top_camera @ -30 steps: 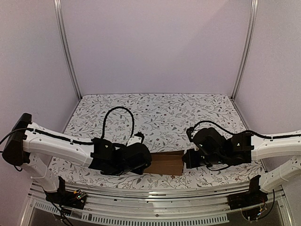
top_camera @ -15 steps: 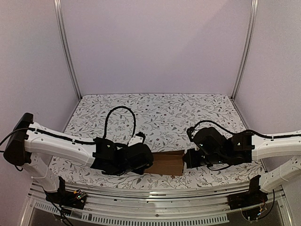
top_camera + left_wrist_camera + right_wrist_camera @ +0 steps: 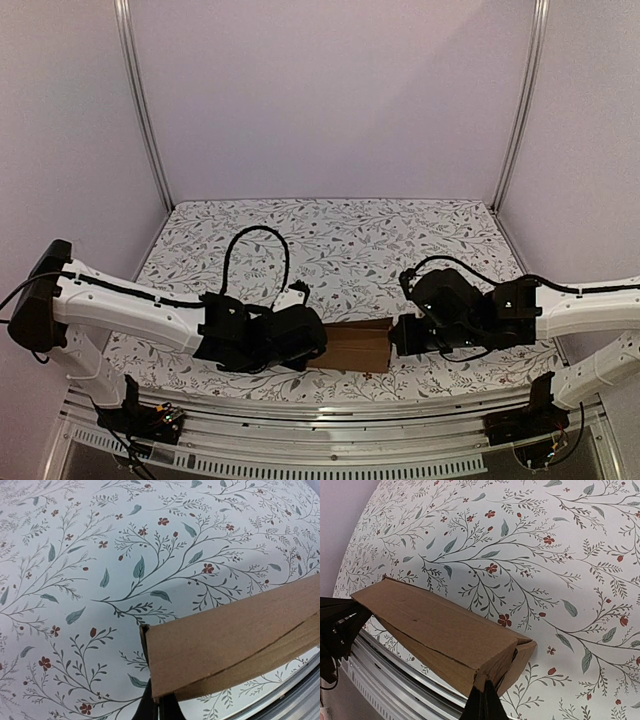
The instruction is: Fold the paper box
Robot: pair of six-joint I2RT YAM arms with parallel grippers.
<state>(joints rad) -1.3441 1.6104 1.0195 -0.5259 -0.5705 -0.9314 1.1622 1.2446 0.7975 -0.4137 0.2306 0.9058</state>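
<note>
At the near edge of the table (image 3: 340, 240): the box (image 3: 355, 347) is held up above the flowered top, a long, narrow brown shape.
Hidden from above: the black end of the left arm (image 3: 130, 305) covers the left end of the box, so no fingertips show there.
Left wrist view only: this end of the box looks flat and closed.
Right wrist view only: this end gapes a little, with a flap tucked in.
Left gripper (image 3: 158, 706): fingers pressed together, tips touching the box's end; only the tips show.
Right gripper (image 3: 482, 702): fingers pressed together, tips at the box's corner.
Hard to tell: how much cardboard either gripper pinches.
</note>
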